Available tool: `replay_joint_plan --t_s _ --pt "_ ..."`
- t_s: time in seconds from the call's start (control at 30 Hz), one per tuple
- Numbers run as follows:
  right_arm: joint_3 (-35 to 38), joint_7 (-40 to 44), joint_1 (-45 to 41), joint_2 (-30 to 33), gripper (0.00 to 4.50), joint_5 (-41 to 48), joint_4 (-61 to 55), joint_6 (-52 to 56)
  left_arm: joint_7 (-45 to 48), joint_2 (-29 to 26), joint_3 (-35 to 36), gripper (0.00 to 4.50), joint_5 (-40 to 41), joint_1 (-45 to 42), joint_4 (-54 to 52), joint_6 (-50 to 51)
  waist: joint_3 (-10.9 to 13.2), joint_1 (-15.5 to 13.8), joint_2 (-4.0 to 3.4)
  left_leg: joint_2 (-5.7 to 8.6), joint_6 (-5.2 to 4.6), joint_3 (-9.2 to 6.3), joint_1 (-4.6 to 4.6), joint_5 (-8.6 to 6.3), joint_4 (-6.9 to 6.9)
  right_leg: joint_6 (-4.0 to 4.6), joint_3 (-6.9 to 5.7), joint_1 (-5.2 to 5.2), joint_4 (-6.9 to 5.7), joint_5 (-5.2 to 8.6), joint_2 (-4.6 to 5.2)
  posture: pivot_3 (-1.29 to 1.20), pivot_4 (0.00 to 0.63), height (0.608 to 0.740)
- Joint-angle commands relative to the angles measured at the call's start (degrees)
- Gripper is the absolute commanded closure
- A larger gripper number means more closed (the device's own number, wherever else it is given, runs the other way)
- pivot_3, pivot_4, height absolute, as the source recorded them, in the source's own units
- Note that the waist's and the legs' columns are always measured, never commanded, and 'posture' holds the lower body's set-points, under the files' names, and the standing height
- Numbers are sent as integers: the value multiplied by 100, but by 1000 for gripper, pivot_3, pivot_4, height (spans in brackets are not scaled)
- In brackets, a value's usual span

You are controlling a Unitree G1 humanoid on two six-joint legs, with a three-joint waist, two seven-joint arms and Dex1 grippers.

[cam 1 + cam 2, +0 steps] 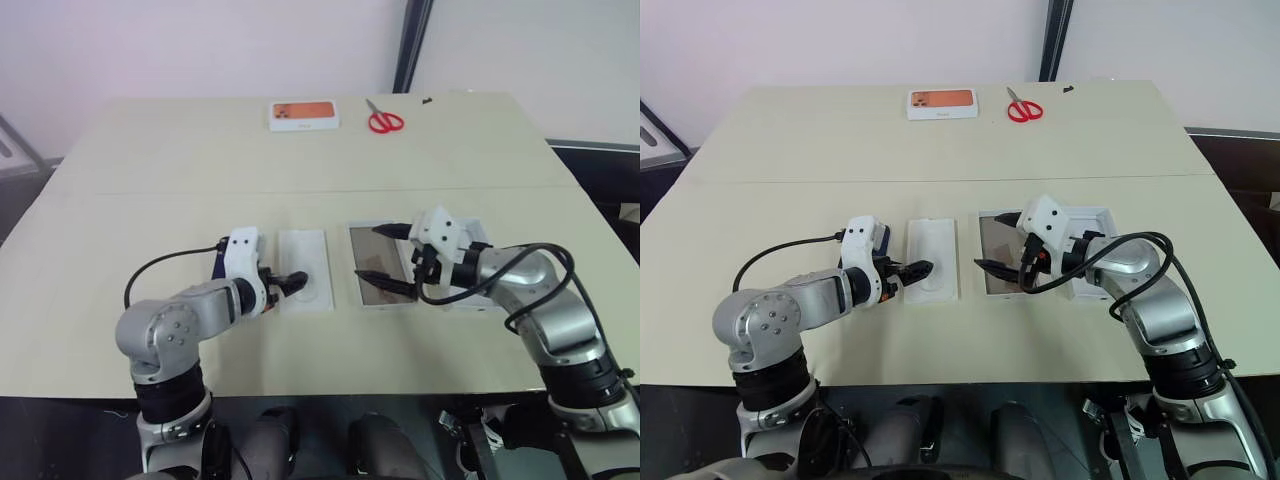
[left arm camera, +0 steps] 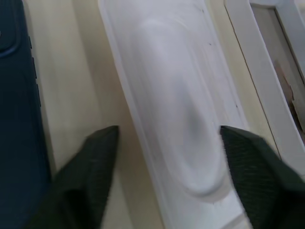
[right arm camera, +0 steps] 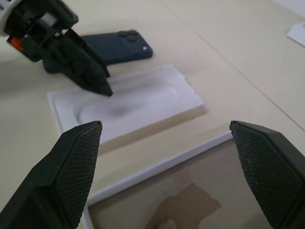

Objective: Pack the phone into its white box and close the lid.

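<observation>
The dark navy phone (image 3: pixel 116 47) lies flat on the table, camera cluster up, just left of a flat white insert (image 1: pixel 303 262) with a rounded recess. My left gripper (image 1: pixel 290 281) hangs low over the insert's near end, open, with one fingertip (image 2: pixel 102 152) above the table beside the insert and the other above its right edge. The white box (image 1: pixel 362 262), with its tan floor, lies right of the insert. My right gripper (image 1: pixel 383 252) is open above it and holds nothing. The lid (image 1: pixel 1092 211) lies right of the box, mostly hidden behind my right hand.
A small box with an orange picture (image 1: pixel 303 114) and red scissors (image 1: pixel 384 121) lie at the table's far edge. The table's near edge runs just below both arms. A seam crosses the tabletop behind the task's things.
</observation>
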State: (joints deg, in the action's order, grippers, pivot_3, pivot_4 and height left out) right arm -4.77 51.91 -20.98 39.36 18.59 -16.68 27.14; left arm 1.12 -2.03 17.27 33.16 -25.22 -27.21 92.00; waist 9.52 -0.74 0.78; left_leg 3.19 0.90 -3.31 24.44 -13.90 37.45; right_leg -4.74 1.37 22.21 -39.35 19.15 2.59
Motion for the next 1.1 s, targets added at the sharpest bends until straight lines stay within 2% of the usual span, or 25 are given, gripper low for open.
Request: replay_joint_plan --t_s 0.03,0.1,0.13,0.27,0.63,0.83,0.93,1.1 --pt "80 70 114 154 0 3 -349 -50 31 6 75 2824 -80 -126 29 50 0 6 0 0 0 0 0 0 0 0 0 1 0 0 0 0 150 740" --pt "92 50 201 252 0 -36 -416 16 22 1 128 3774 -155 -144 79 47 0 7 0 0 0 0 0 0 -2 0 1 2 0 0 0 0 150 740" --pt "89 25 232 308 0 -94 -424 24 22 8 170 4412 -186 -162 94 37 0 9 1 0 -1 0 0 -1 -2 0 1 1 0 0 0 0 150 740" --pt "152 7 302 404 0 -88 -450 36 32 96 365 4469 -263 -244 111 -2 0 12 1 -1 -1 0 -1 -1 -3 0 1 1 0 0 -1 0 150 740" --pt "139 139 250 625 0 -217 -309 -100 191 926 2389 4469 20 -1232 223 24 6 2 12 0 1 1 1 0 1 0 -1 -2 1 0 -1 0 150 740" --pt "-635 554 422 834 0 -835 -200 -605 259 814 2279 4469 48 -1218 264 49 7 8 15 -1 6 0 0 4 0 -1 -1 -1 1 0 -2 0 150 740" --pt "-905 621 420 844 794 -1176 97 -915 286 801 2241 4500 91 -1164 246 49 8 6 15 0 9 1 0 5 1 -1 0 -1 1 0 -1 0 150 740" --pt "-1094 804 430 855 3356 -1435 361 -1273 300 718 2389 4500 137 -1207 257 49 8 7 16 -1 11 1 0 6 1 -1 -1 0 1 0 -1 0 150 740"
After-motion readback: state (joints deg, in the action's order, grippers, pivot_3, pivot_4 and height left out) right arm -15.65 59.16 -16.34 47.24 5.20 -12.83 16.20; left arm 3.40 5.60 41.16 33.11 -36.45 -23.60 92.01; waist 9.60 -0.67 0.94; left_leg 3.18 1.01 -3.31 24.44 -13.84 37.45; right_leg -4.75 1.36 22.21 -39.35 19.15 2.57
